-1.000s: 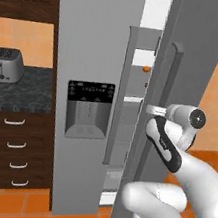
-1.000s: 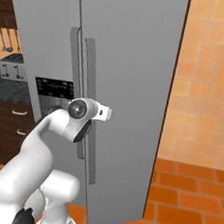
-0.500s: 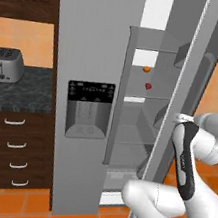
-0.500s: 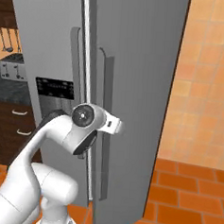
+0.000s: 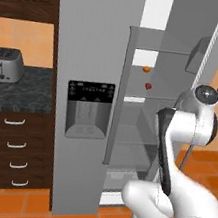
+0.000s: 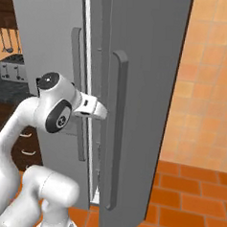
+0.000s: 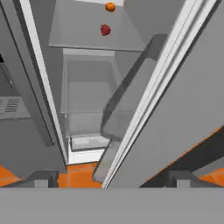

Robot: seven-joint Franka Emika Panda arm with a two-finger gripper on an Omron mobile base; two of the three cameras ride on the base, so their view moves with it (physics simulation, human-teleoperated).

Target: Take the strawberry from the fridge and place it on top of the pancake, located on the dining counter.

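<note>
A: Where's the strawberry (image 5: 147, 86)?

B: On a shelf (image 5: 149, 95) inside the fridge (image 5: 100, 38), right-hand compartment, with the door (image 6: 141, 88) swung open. The small orange fruit (image 5: 146, 69) sits just behind it on the same shelf, near but apart.

A: And the pincer (image 7: 111, 179)?

B: Spread wide and empty, going by the hand view: the two dark fingertips (image 7: 41, 178) stand far apart at the bottom, nothing between them. It hangs by the open door's edge, at about the height of the berry's shelf.

A: How will that berry handle?

B: My guess: very light, soft, easy to bruise, and so small it could slip out or roll away. I'd take it across its widest part, from the front, pressing gently, and keep clear of the orange fruit.

A: Anything you can't make out?

B: The berry is only a small red blob, so which way it lies and whether it has a stem is beyond telling. From the right base view the door hides the whole interior. The pancake and the dining table aren't in front of the cameras here
</note>
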